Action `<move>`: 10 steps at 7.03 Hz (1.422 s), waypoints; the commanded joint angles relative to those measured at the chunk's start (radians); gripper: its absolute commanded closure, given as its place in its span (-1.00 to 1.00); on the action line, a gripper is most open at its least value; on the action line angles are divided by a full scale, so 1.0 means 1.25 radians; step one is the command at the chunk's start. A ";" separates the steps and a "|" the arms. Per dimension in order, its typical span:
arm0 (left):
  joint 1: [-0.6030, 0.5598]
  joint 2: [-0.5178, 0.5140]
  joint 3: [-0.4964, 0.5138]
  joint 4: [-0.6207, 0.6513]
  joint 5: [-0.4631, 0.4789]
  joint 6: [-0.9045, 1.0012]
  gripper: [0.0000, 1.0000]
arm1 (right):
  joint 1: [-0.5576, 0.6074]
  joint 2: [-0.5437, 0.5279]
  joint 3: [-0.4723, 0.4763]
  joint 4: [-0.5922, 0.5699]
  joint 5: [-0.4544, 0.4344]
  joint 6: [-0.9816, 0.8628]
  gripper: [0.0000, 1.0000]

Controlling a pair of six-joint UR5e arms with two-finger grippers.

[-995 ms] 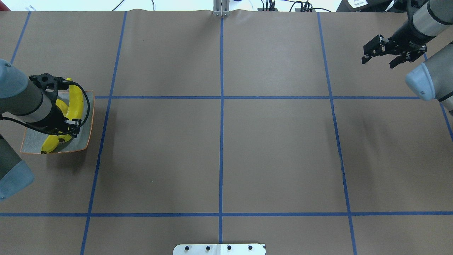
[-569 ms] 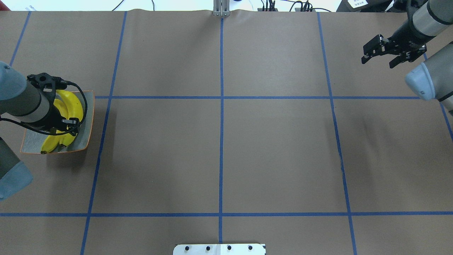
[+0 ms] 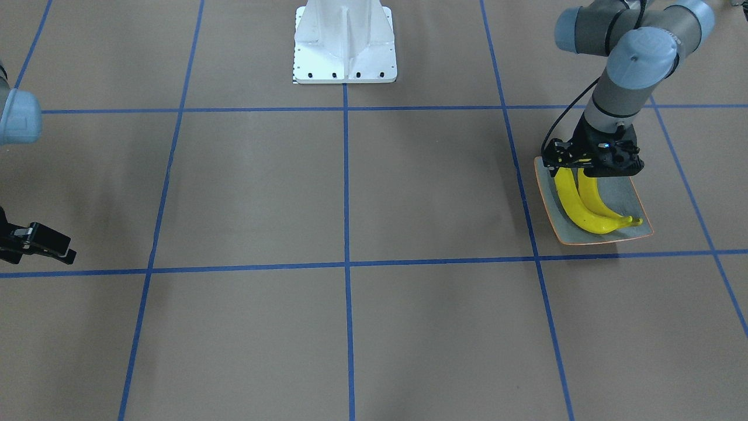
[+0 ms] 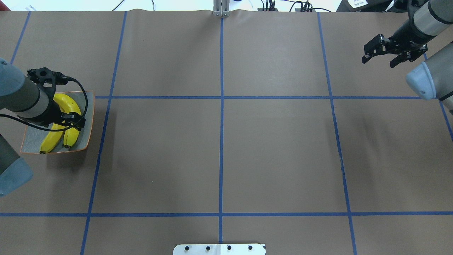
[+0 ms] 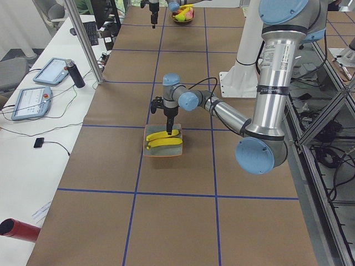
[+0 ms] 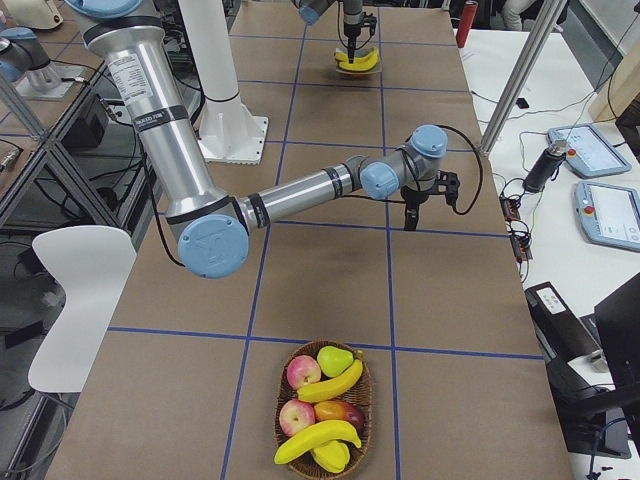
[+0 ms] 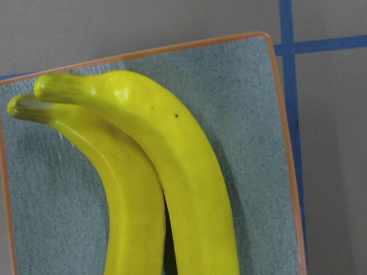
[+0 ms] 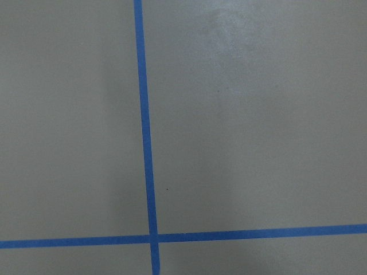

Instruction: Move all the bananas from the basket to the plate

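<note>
Your left gripper (image 4: 72, 122) sits low over the plate (image 4: 32, 141), and its jaws have let go. A second ago the banana it carried hung higher, its tip reaching past the plate's far edge. Now it lies flat against its neighbour, so two bananas (image 4: 53, 140) rest side by side inside the orange rim. Your right gripper (image 4: 379, 61) hangs with fingers spread and nothing between them, over the table and well apart from the plate. By my reading you are about halfway: the basket (image 6: 279, 420) at the other end holds two more bananas (image 6: 335, 381) among apples and a pear. Lift clear, then go back to the basket.
</note>
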 commanded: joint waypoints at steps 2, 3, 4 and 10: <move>-0.026 -0.208 0.003 0.237 -0.005 0.010 -1.00 | 0.112 -0.057 -0.103 -0.005 -0.031 -0.320 -1.00; -0.024 -0.234 0.001 0.257 -0.009 0.008 -1.00 | 0.166 -0.057 -0.163 -0.016 -0.048 -0.450 -1.00; -0.022 -0.236 -0.001 0.254 -0.009 0.004 -1.00 | 0.219 -0.065 -0.211 -0.018 -0.078 -0.585 -1.00; 0.015 -0.242 0.015 0.221 -0.008 -0.010 -1.00 | 0.288 -0.231 -0.219 -0.037 -0.283 -0.762 -0.99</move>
